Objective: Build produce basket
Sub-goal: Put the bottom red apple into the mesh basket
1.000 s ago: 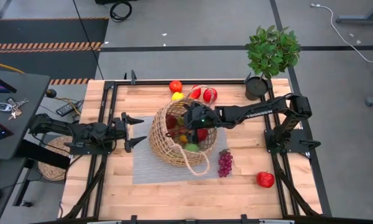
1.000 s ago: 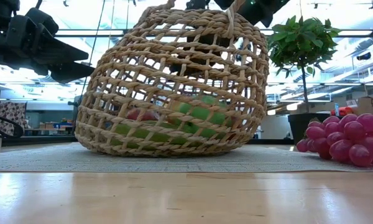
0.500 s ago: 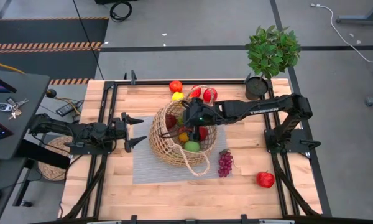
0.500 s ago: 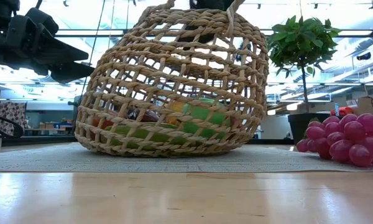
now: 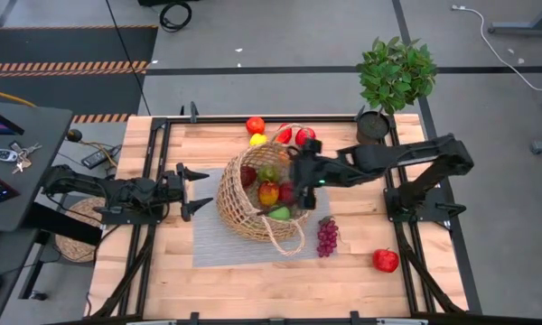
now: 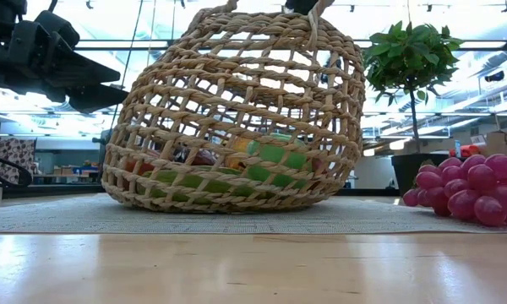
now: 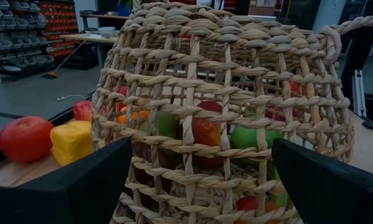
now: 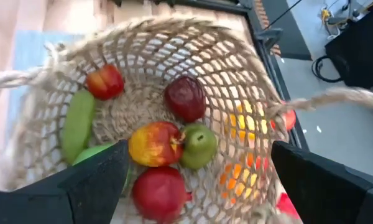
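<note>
The tan woven basket (image 5: 253,203) stands by its base on a grey mat (image 5: 212,248) at the table's middle. Several pieces of produce lie in it: a yellow-red piece (image 8: 154,143), a green apple (image 8: 199,145), a dark red piece (image 8: 184,98) and a long green one (image 8: 78,124). My right gripper (image 5: 298,173) hangs open above the basket's right rim, pointing down into it, its fingers apart in its wrist view (image 8: 198,149). My left gripper (image 5: 197,190) stands open and level just left of the basket (image 7: 224,106). Both grippers hold nothing.
On the far side lie a red piece (image 5: 255,125), a yellow bell pepper and two red pieces (image 5: 304,136). Purple grapes (image 5: 327,236) lie right of the basket, and a red apple (image 5: 386,260) near the front right. A potted plant (image 5: 393,77) stands far right.
My right gripper has risen out of the basket and drawn back toward the table's right edge, staying open with nothing in it. The produce in the basket that it covered now shows from above.
</note>
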